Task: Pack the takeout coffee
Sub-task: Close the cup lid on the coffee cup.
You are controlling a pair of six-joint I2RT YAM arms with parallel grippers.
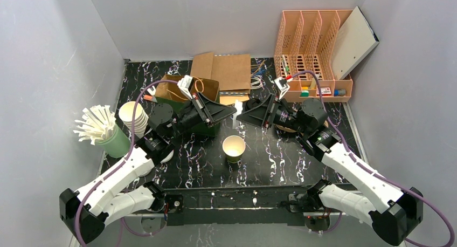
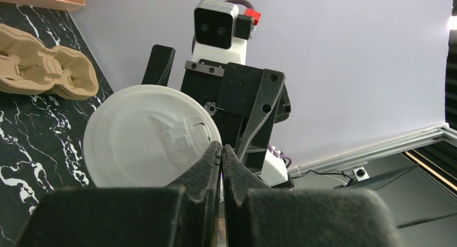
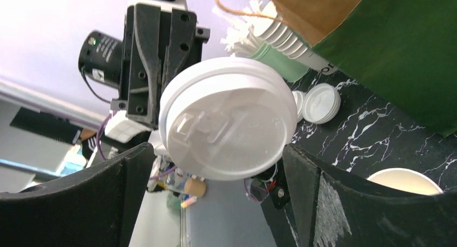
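Observation:
A white plastic coffee lid (image 1: 237, 104) hangs in the air between my two grippers, above the table's middle. My left gripper (image 1: 230, 110) is shut on the lid's rim; in the left wrist view the closed fingertips (image 2: 221, 150) pinch the edge of the lid (image 2: 145, 144). My right gripper (image 1: 241, 116) is open and faces the lid; in the right wrist view its fingers (image 3: 318, 187) stand wide on either side of the lid (image 3: 226, 123) without touching it. An open, empty paper cup (image 1: 234, 148) stands upright on the table below, and its rim also shows in the right wrist view (image 3: 404, 182).
A stack of paper cups (image 1: 133, 116) and a green cup of straws (image 1: 102, 129) stand at the left. A brown paper bag (image 1: 196, 90) and flat cardboard (image 1: 229, 70) lie behind. A pink file rack (image 1: 312, 47) is back right. Spare lids (image 3: 320, 103) and a pulp cup carrier (image 2: 48, 69) lie on the table.

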